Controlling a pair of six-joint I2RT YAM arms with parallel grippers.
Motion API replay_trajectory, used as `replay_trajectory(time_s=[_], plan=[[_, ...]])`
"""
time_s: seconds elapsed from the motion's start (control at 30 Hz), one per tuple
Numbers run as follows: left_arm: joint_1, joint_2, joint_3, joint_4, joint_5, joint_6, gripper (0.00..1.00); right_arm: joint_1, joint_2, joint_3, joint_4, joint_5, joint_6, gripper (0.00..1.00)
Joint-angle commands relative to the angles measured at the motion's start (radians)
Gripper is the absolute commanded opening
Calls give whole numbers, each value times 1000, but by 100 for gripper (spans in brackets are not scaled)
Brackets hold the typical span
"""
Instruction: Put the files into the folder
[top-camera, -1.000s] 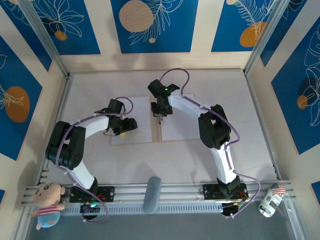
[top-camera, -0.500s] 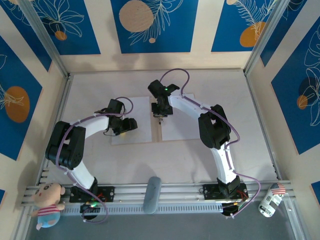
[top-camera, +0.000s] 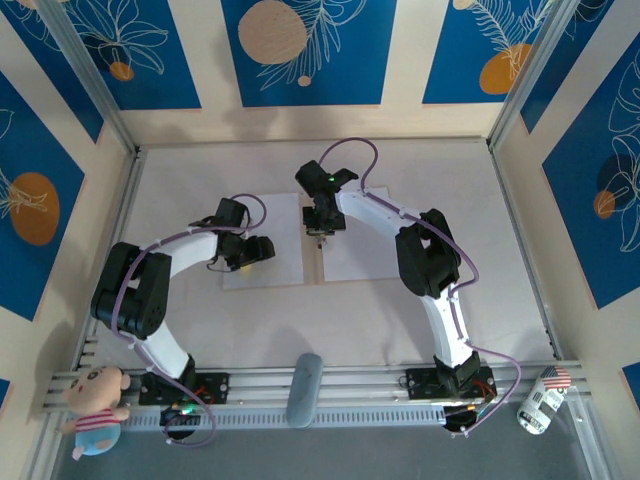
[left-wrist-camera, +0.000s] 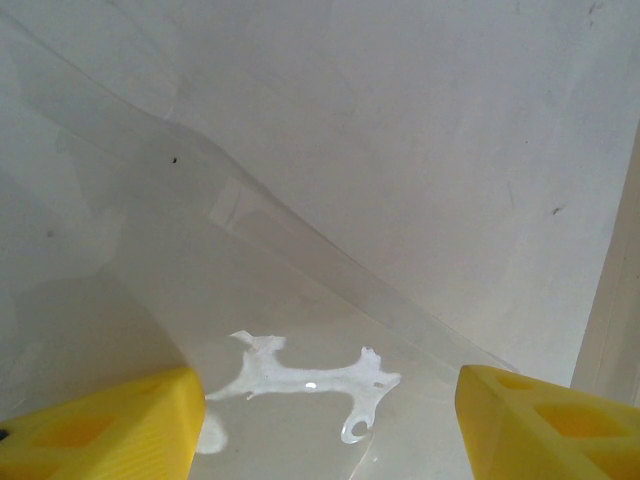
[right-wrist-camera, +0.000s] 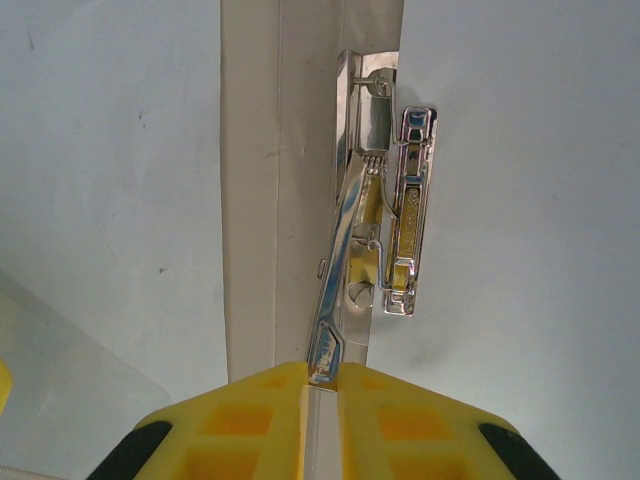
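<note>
The tan folder (right-wrist-camera: 250, 200) lies open flat on the table, its spine running down the middle. A white sheet (top-camera: 262, 240) covers its left panel and a second white sheet (top-camera: 358, 240) covers the right one. A shiny metal clip (right-wrist-camera: 385, 230) sits along the spine. My right gripper (right-wrist-camera: 322, 375) is shut on the clip's lever (right-wrist-camera: 335, 300). My left gripper (left-wrist-camera: 325, 420) hangs low over the left panel, jaws wide open with nothing between them. A clear plastic film (left-wrist-camera: 300, 330) with glare lies under it.
A plush pig (top-camera: 95, 408) sits at the near left by the rail. A small can (top-camera: 540, 400) stands at the near right, and a grey oblong object (top-camera: 303, 390) rests on the rail between the bases. Patterned walls enclose the table on three sides.
</note>
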Motion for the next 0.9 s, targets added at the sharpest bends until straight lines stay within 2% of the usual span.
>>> replay_trajectory(time_s=[0.0, 0.6, 0.87], plan=[[6, 11, -4, -31, 20, 4, 68, 4, 28, 13, -35, 16, -11, 17], [7, 23, 8, -37, 19, 10, 68, 3, 36, -6, -51, 25, -23, 14], [7, 24, 19, -48, 21, 12, 68, -5, 37, 65, -64, 30, -33, 15]])
